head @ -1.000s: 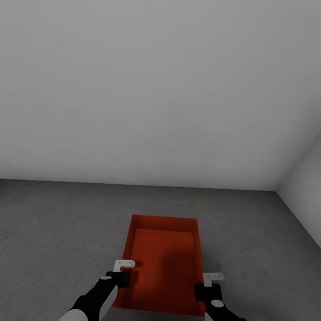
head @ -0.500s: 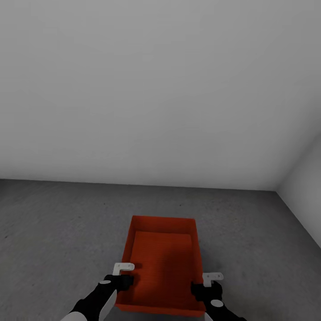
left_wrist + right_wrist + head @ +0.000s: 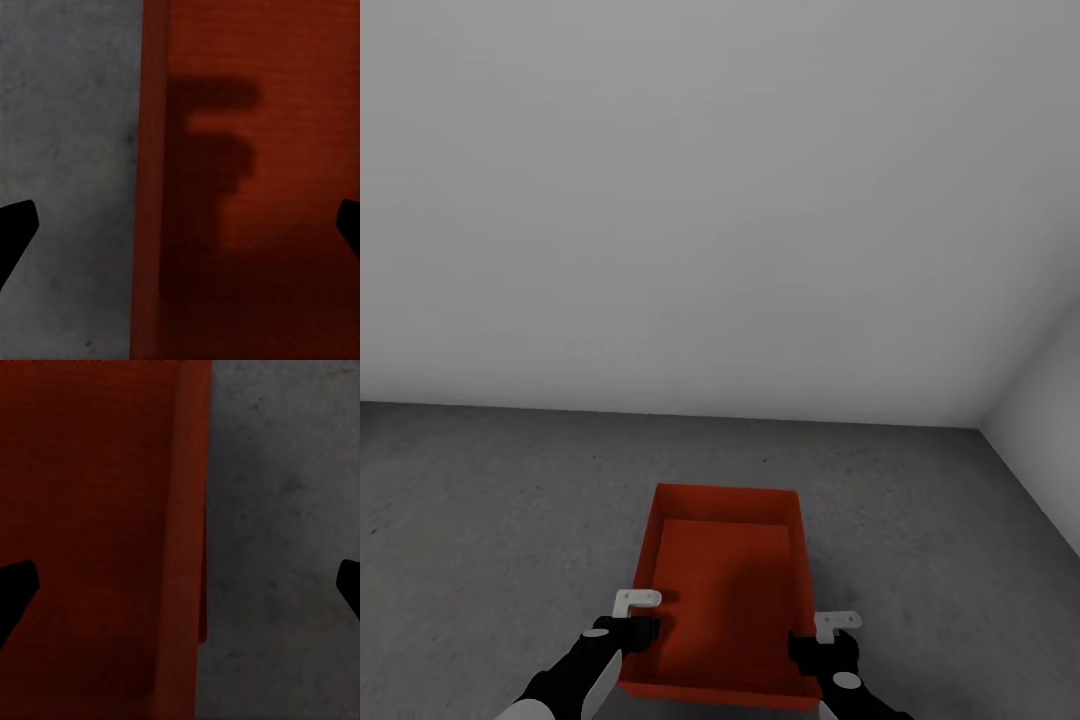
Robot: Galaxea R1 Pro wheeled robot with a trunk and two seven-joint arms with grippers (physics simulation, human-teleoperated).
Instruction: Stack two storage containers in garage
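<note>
One orange-red storage container [image 3: 725, 580] rests on another on the grey concrete floor [image 3: 480, 520] of the garage, its long sides running away from me. My left gripper [image 3: 635, 628] is open over the container's left wall near the front corner. In the left wrist view the left gripper [image 3: 184, 225] has its fingers spread wide, one over the floor [image 3: 67, 112] and one over the container's inside [image 3: 255, 90]. My right gripper [image 3: 825, 640] is open over the right wall. The right wrist view has that gripper [image 3: 184, 585] straddling the container's wall [image 3: 187, 510] in the same way.
A plain white wall [image 3: 710, 200] stands behind the container, and a second white wall [image 3: 1050, 450] meets it at the right corner. Bare concrete lies on both sides of the container.
Over the first half second both grippers edged slightly inward along the container's walls and the container's near end shifted a little. Since then nothing has moved.
</note>
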